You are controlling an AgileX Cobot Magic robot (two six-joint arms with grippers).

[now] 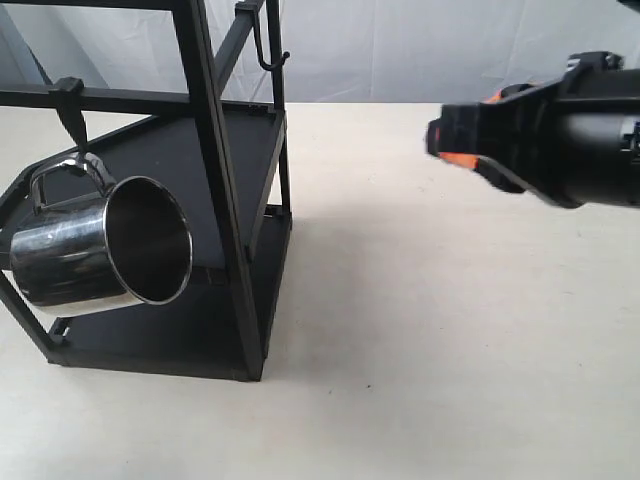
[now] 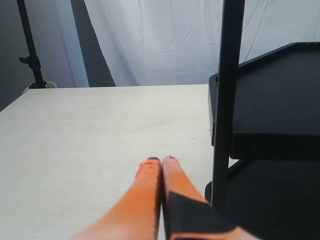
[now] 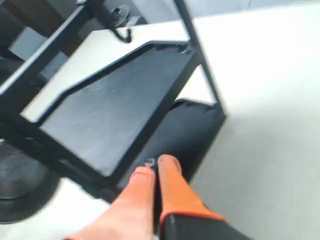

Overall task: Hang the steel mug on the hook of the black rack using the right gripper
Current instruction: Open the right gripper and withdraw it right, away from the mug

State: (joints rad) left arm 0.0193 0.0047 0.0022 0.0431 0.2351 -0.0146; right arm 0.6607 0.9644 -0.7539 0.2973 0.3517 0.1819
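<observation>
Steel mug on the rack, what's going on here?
The steel mug hangs by its handle on the hook of the black rack, mouth tilted toward the camera. Nothing holds it. The right pincer is shut and empty, off to the side above the table. The left pincer is shut beside the rack.

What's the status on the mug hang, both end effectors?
Right end effector shut, empty, off to the rack's side. Left end effector shut, empty, low beside the black rack. Steel mug hangs by its handle on the hook. Nothing in the way.
</observation>
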